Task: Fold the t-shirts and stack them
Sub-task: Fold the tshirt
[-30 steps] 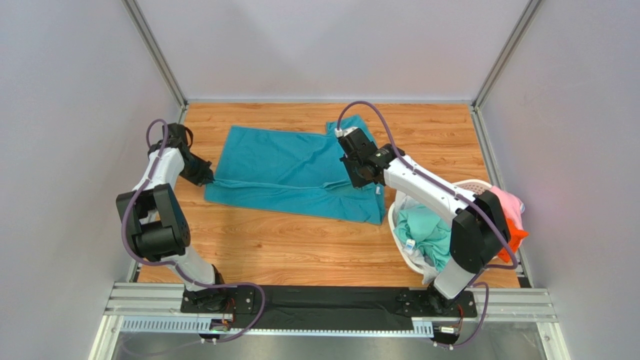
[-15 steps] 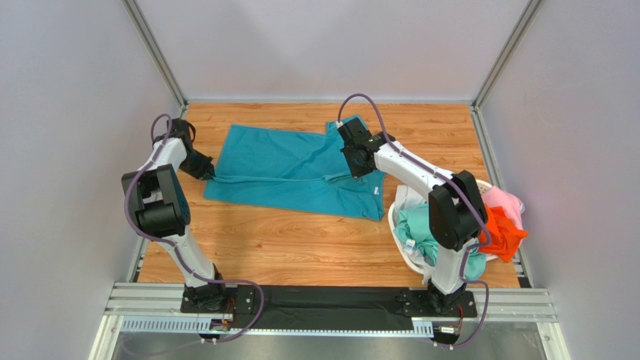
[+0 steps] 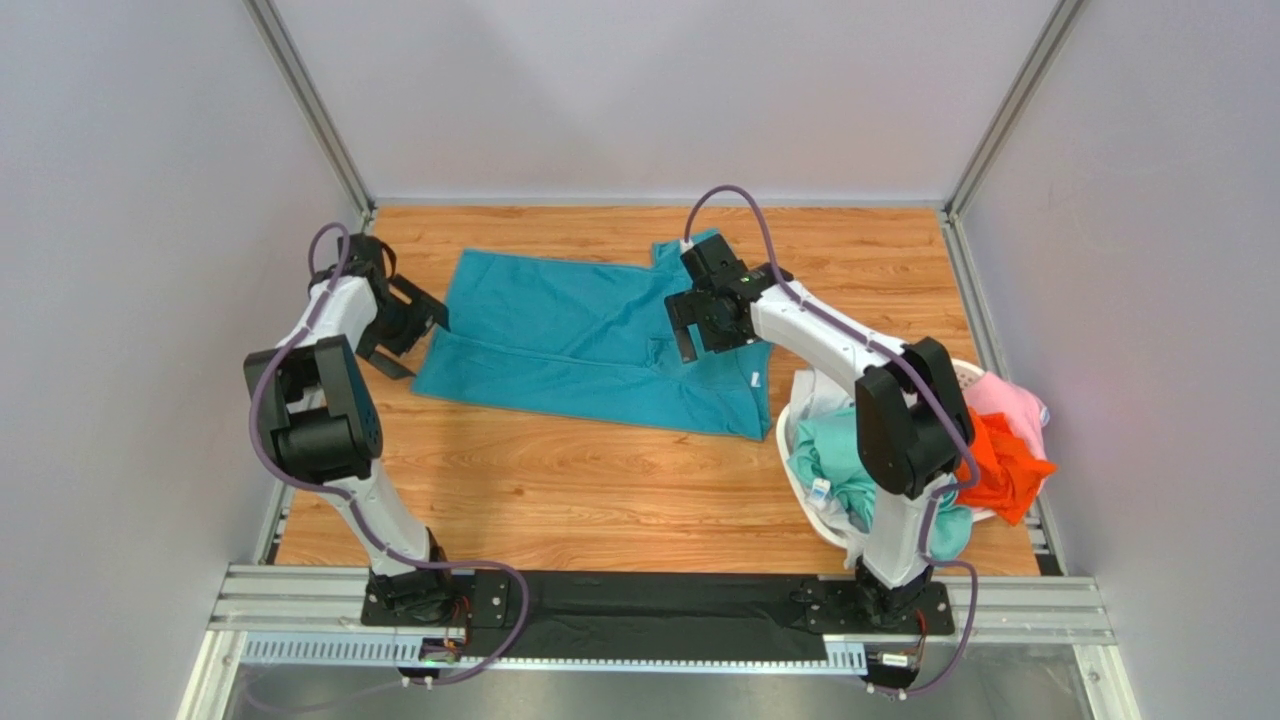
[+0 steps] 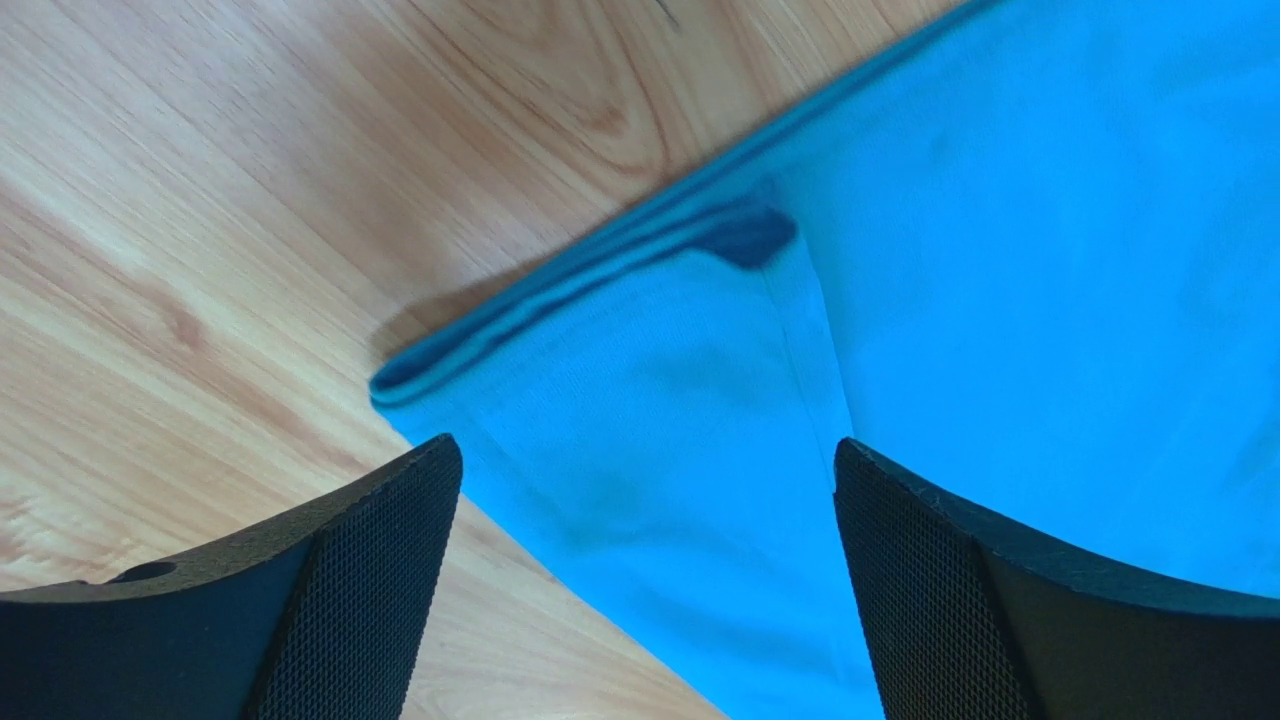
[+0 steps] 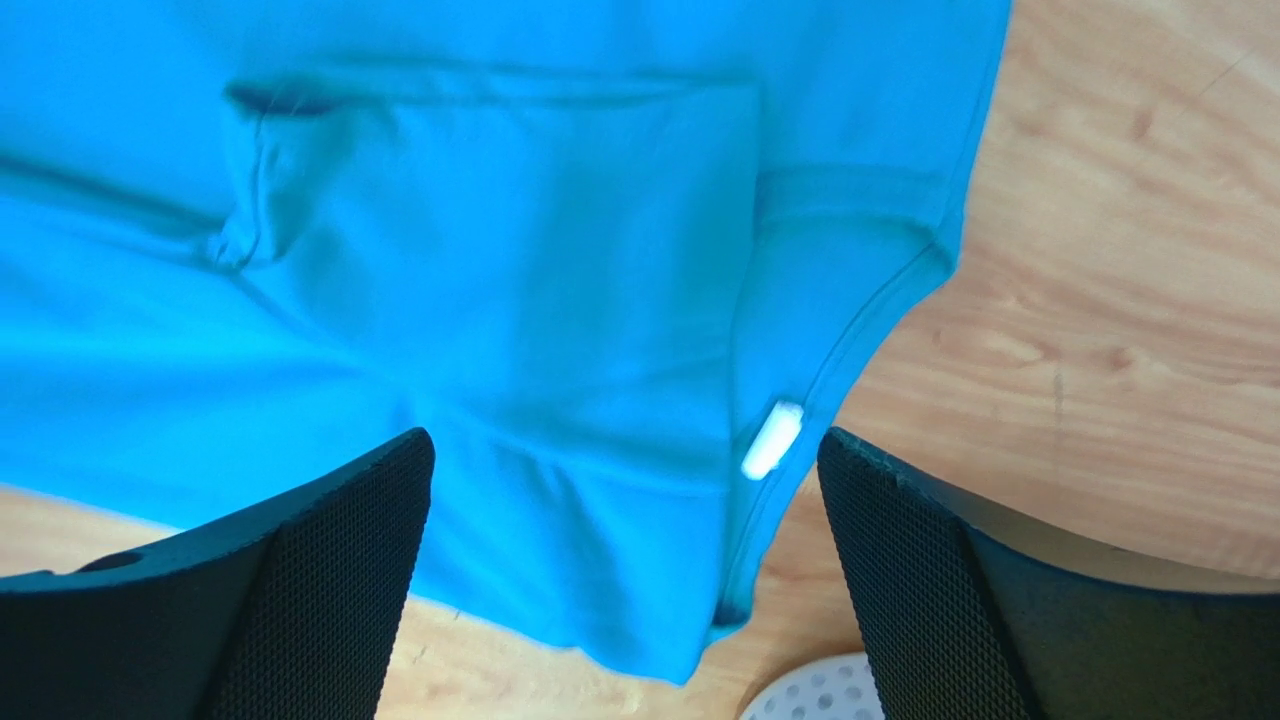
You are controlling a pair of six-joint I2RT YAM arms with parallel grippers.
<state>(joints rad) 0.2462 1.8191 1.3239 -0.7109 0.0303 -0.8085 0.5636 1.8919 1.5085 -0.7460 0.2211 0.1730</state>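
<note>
The deep teal-blue t-shirt [image 3: 586,338] lies flat on the wooden table, its near part folded over. My left gripper [image 3: 406,333] hovers open over its left corner. In the left wrist view the gripper [image 4: 643,465] has the shirt's folded corner [image 4: 676,390] below it, with nothing between the fingers. My right gripper [image 3: 679,330] hovers open over the shirt's right part. In the right wrist view the gripper [image 5: 624,450] looks down on the shirt [image 5: 496,270], its collar and white label [image 5: 772,438]. Mint green [image 3: 842,450], orange [image 3: 1010,465] and pink [image 3: 1010,402] t-shirts sit in the basket.
A white perforated laundry basket [image 3: 792,417] stands at the right, close to the teal shirt's right edge; its rim [image 5: 812,698] shows in the right wrist view. Grey walls enclose the table on three sides. Bare wood lies between the shirt and the arm bases.
Both grippers were shut on the teal shirt's edge and have opened and let it go. The folded edge moved away from me and now rests on the shirt.
</note>
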